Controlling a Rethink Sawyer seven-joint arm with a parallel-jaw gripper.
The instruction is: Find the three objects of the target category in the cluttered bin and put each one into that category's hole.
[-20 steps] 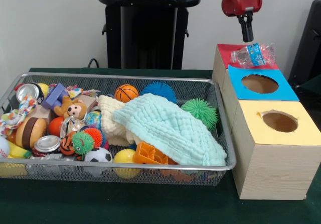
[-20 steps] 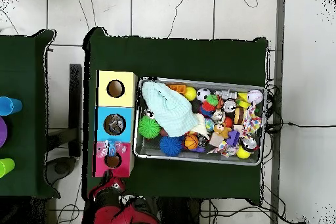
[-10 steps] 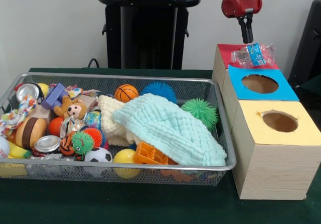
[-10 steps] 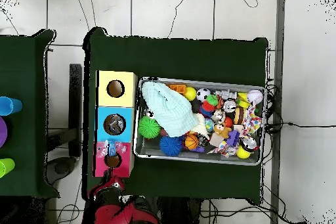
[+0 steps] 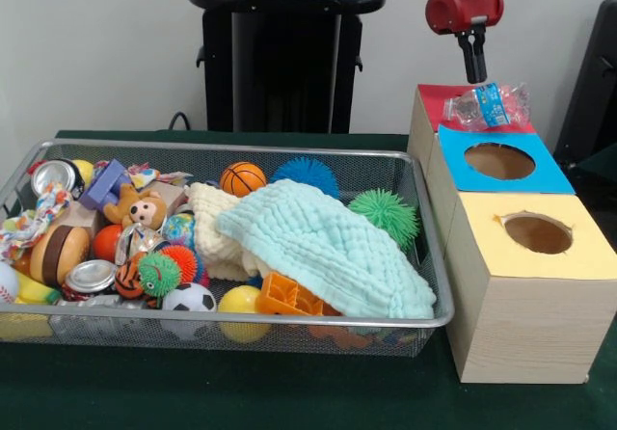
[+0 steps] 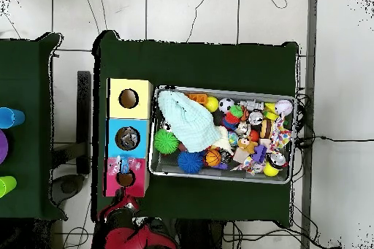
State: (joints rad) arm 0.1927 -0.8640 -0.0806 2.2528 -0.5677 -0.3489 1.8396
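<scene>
A crushed clear plastic bottle (image 5: 489, 105) with a blue label lies across the top of the red box (image 5: 434, 97), over its hole; the overhead view shows the bottle (image 6: 126, 165) there too. My gripper (image 5: 475, 71) hangs behind the bottle, shut and holding nothing. In the overhead view the red arm (image 6: 121, 217) sits just past the red box (image 6: 111, 178). The wire bin (image 5: 289, 150) is full of toys, with a crushed can (image 5: 90, 276) at its front left and another can (image 5: 55, 175) at the back left.
A blue box (image 5: 549, 173) and a yellow box (image 5: 588, 256), each with a round hole, stand in line with the red one. A mint cloth (image 5: 328, 247) covers the bin's right half. Spiky balls, a basketball (image 5: 242, 177) and a plush monkey (image 5: 142, 208) crowd the bin.
</scene>
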